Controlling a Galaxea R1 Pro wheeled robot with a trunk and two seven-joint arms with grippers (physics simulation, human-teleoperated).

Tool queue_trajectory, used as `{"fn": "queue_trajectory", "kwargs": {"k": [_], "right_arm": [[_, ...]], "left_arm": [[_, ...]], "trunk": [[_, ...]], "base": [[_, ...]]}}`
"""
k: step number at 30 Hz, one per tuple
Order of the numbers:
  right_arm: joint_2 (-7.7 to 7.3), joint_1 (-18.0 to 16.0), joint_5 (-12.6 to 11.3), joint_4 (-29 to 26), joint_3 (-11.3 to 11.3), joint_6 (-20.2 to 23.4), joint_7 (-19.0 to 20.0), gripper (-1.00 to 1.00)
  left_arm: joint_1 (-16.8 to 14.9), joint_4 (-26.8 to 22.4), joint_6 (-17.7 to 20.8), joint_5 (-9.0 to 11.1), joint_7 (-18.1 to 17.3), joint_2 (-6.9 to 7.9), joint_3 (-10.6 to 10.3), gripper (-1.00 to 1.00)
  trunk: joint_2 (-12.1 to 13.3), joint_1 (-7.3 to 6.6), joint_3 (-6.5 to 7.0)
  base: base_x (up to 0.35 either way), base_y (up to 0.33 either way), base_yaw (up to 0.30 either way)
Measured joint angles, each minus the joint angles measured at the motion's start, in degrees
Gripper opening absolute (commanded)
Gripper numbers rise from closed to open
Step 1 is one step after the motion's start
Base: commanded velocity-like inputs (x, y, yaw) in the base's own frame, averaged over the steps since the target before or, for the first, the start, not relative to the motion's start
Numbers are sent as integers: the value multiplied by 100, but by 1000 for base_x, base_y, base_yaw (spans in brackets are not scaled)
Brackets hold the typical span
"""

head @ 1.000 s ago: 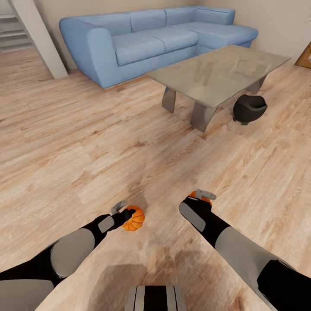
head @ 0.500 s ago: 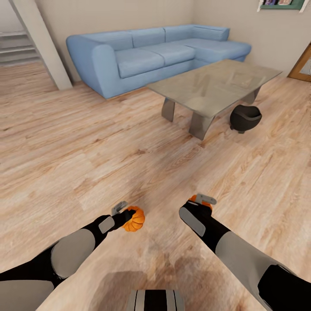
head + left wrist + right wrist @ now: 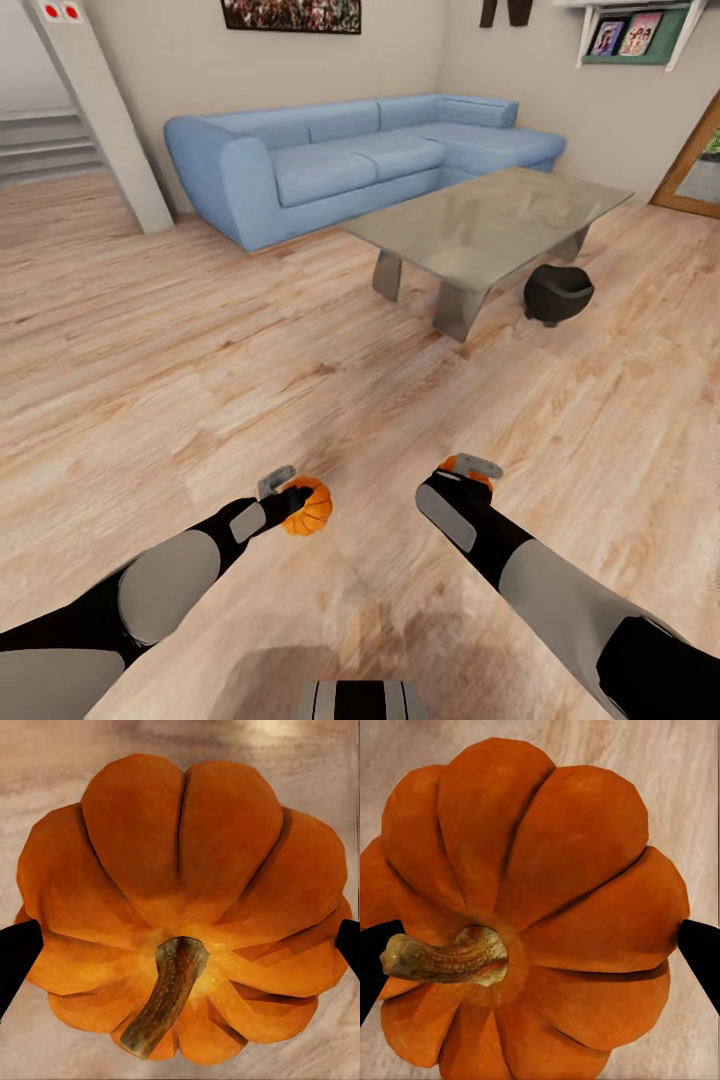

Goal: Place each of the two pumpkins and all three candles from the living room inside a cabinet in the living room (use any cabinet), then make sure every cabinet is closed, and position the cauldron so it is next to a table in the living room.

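Pumpkins are carried one in each arm: the left pumpkin (image 3: 308, 506) sits clamped in the left gripper (image 3: 290, 494), held low over the light wood plank floor (image 3: 200, 360), and the right pumpkin (image 3: 460, 466) shows as a sliver of orange past the right gripper (image 3: 468, 468), which is closed on it. In the left wrist view the left pumpkin (image 3: 184, 911) has its ribbed top and brown stem facing the camera, with a dark fingertip (image 3: 15, 956) pressed against each side. In the right wrist view the right pumpkin (image 3: 525, 915) has its stem lying sideways and is likewise pinched between two dark fingertips (image 3: 701, 949). Ahead, a glass-topped table (image 3: 490, 215) on grey legs stands in front of a blue corner sofa (image 3: 350, 155). The black cauldron (image 3: 558, 293) rests on the floor just beside the table's near right edge. A staircase (image 3: 50, 145) rises at the far left, and a wood-framed door (image 3: 695, 160) stands at the right.
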Motion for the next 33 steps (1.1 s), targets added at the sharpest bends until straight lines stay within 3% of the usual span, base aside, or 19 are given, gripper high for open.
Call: {"fn": "queue_trajectory", "kwargs": {"k": [10, 14, 17, 19, 23, 33], "right_arm": [[-13, 160, -8, 14, -12, -29, 14, -100], [-21, 362, 3, 21, -11, -392, 18, -100], [-55, 420, 17, 58, -22, -487, 19, -100], [-62, 438, 18, 161, -25, -515, 22, -100], [-56, 441, 25, 205, -17, -535, 26, -100], [-55, 442, 22, 229, -16, -545, 26, -100]], "left_arm": [[1, 2, -74, -98, 10, -2, -13, -100], [1, 2, -73, -148, 14, 1, -16, -100], [2, 3, -71, -450, 17, 2, -28, -100], [2, 2, -71, -805, 25, 8, -39, -100], [1, 3, -66, -905, 6, 8, -15, -100], [2, 4, -60, -926, 8, -26, -20, -100]], "trunk": [[14, -25, 221], [19, -36, 310], [23, -43, 376], [26, -48, 421], [31, -59, 510], [45, -84, 731]], "base": [[0, 0, -258], [0, 0, -267], [0, 0, -267], [0, 0, -268], [0, 0, -268], [0, 0, -268]]}}
